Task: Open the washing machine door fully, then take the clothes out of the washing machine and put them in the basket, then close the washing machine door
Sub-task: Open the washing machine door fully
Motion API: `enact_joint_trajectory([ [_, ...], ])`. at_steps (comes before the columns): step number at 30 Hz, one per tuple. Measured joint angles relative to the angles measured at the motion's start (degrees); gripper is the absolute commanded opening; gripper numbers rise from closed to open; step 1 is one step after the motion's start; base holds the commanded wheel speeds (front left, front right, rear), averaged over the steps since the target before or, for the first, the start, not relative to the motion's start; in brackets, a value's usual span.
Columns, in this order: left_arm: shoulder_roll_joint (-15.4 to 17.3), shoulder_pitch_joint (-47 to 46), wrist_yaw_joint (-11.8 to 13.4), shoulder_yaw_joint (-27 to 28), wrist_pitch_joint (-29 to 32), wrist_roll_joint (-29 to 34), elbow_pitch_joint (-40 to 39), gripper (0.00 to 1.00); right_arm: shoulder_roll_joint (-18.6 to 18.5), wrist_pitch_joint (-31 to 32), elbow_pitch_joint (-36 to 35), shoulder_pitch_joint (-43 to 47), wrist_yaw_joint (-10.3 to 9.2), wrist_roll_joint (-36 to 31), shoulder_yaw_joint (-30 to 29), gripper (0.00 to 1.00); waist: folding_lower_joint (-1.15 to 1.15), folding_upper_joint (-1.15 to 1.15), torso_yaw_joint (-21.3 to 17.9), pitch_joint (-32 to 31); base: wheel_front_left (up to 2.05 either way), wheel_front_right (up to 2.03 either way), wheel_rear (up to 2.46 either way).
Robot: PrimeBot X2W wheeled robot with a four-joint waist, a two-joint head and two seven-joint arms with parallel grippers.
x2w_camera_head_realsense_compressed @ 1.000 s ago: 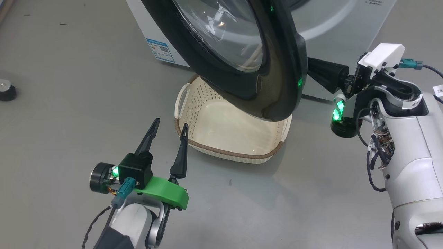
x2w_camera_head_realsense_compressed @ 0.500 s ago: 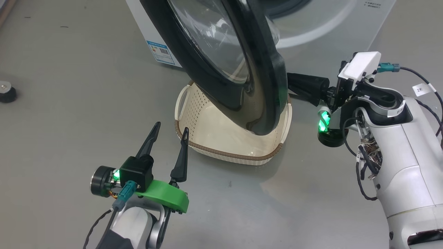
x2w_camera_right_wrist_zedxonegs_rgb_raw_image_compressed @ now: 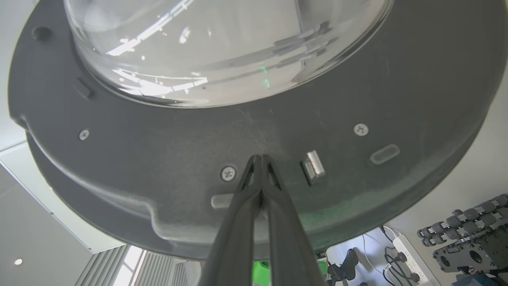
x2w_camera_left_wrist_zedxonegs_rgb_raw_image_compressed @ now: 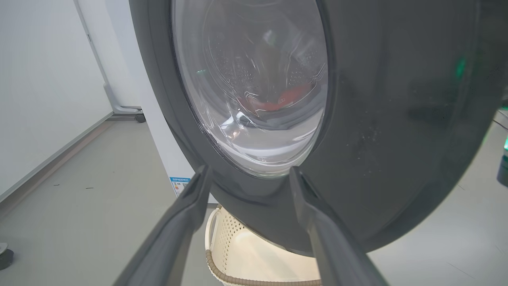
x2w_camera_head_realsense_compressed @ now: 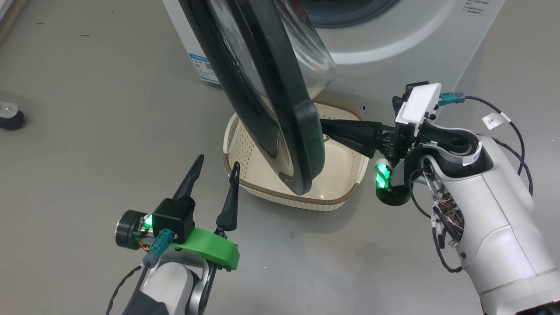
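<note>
The washing machine door (x2w_camera_head_realsense_compressed: 280, 109) stands part-way open, nearly edge-on to my head view, its black rim hanging over the cream basket (x2w_camera_head_realsense_compressed: 341, 175) on the floor. My right gripper (x2w_camera_head_realsense_compressed: 324, 127) is shut and empty, its tips pressed against the door's inner rim (x2w_camera_right_wrist_zedxonegs_rgb_raw_image_compressed: 260, 157) beside a metal latch (x2w_camera_right_wrist_zedxonegs_rgb_raw_image_compressed: 313, 167). My left gripper (x2w_camera_head_realsense_compressed: 214, 168) is open and empty, just in front of the basket and facing the door's outer face (x2w_camera_left_wrist_zedxonegs_rgb_raw_image_compressed: 397, 119). Through the glass bowl (x2w_camera_left_wrist_zedxonegs_rgb_raw_image_compressed: 254, 79), red clothes (x2w_camera_left_wrist_zedxonegs_rgb_raw_image_compressed: 279, 103) lie in the drum. The white washing machine (x2w_camera_head_realsense_compressed: 393, 48) stands behind.
A small black round object (x2w_camera_head_realsense_compressed: 9, 118) sits on the grey floor at far left. A blue label (x2w_camera_head_realsense_compressed: 202, 68) marks the washer's side. Grey floor stretches to the left of the basket and in front of it. A white wall (x2w_camera_left_wrist_zedxonegs_rgb_raw_image_compressed: 39, 79) runs along the left.
The door has swung further open toward the left, from a slant to nearly edge-on, with my shut right gripper following against its inner side. My left gripper has stayed put and open.
</note>
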Motion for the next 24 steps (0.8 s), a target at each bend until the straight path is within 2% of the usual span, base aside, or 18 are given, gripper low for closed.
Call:
enact_joint_trajectory([
  [10, 0.0, 0.1, 0.0, -0.1, 0.0, 0.0, 0.0, 1.0, 0.0, -1.2, -2.6, 1.6, 0.0, 2.8, 4.4, 0.0, 0.0, 0.0, 0.2, -0.2, 0.0, 0.0, 0.0],
  [24, 0.0, 0.6, 0.0, -0.2, 0.0, 0.5, 0.0, 1.0, 0.0, -4.4, -4.6, 2.8, -0.01, 4.7, 7.7, 0.0, 0.0, 0.0, -0.1, -0.4, 0.0, 0.0, 0.0],
])
